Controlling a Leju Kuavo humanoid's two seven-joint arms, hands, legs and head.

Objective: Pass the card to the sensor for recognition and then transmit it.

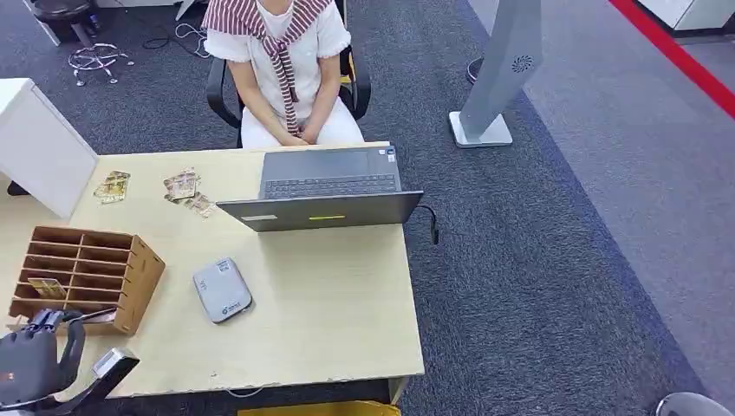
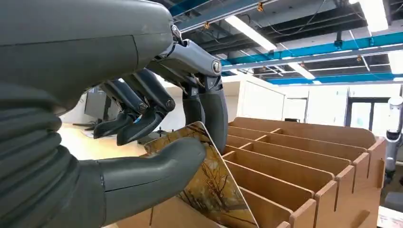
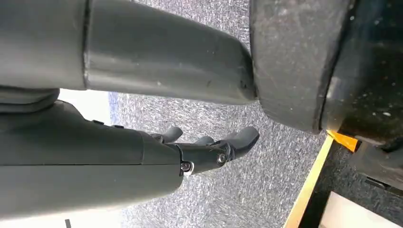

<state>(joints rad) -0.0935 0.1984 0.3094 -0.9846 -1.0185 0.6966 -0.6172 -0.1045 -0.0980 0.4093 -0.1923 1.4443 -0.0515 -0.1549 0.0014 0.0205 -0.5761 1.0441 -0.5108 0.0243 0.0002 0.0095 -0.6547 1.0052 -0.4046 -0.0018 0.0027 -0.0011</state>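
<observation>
The left hand (image 2: 157, 142) pinches the card (image 2: 209, 185) between thumb and fingers, at the wooden rack (image 2: 304, 161). It should go into a slot next. Right hand (image 3: 209, 149) hangs, holding nothing.

One laptop (image 1: 328, 186), one sensor (image 1: 222, 289), one slotted rack (image 1: 85, 276), one person (image 1: 282, 65). Three loose cards far left: one (image 1: 113, 185), another (image 1: 181, 184), a third (image 1: 200, 204); two cards (image 2: 209, 186) at the rack.

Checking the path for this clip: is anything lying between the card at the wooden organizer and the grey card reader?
Nothing visible: the left hand pinches the card at the wooden organizer, and bare tabletop separates it from the card reader.
</observation>
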